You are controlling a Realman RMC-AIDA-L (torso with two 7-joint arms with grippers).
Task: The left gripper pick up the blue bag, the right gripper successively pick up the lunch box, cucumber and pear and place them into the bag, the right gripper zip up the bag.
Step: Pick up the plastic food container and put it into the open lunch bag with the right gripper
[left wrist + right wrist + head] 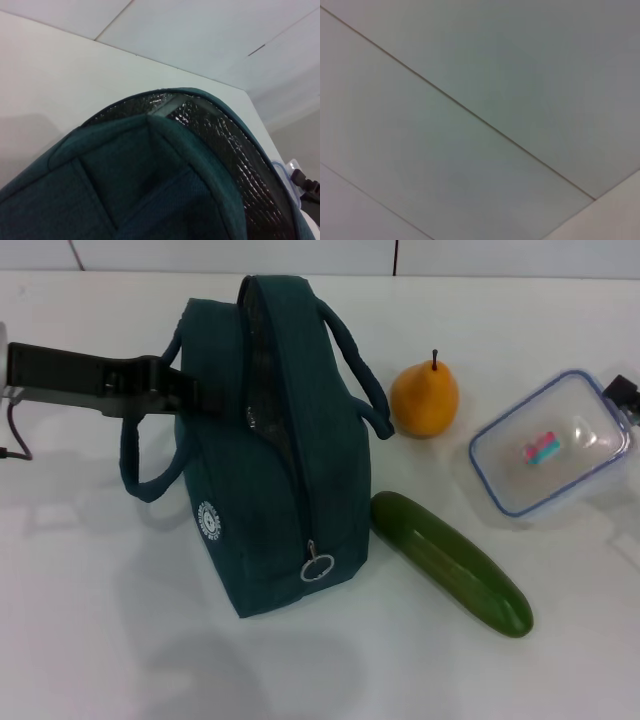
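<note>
Head view: white table [90, 640], large bare stretches at 6 to 9 o'clock of the blue bag [280, 470], plus a narrower strip along the far edge at 12. The bag stands mid-table, its zip open along the top with foil lining showing, ring pull [317, 567] at the near end, white logo [208, 519] on the side facing 9 o'clock.

The left gripper [185, 390] comes in level from 9 o'clock, arm roughly horizontal, its tip at the bag's upper left side between the loop handle [150, 465] and the fabric. It looks clamped on the bag there, but the fingertips are buried against the cloth, so the grip is not confirmed.

The cucumber [450, 562] lies diagonally at 3 to 4 o'clock of the bag, its near end just beside the bag's lower corner. The pear [425, 398] stands upright at 2 o'clock of the bag, close to the far handle. The lunch box [550, 443] sits at 3 o'clock, near the right edge, lid on, sticker up. The right gripper [622, 395] shows only as a dark sliver at the box's far right corner; can't tell if its fingers are apart.

Left wrist view: bag fabric [125, 190] fills the lower left of the frame, foil-lined opening arcs over it; lunch box corner [286, 177] visible beyond, with a dark piece beside it.

Right wrist view: only plain pale panels with seam lines [470, 115]; no task items.
</note>
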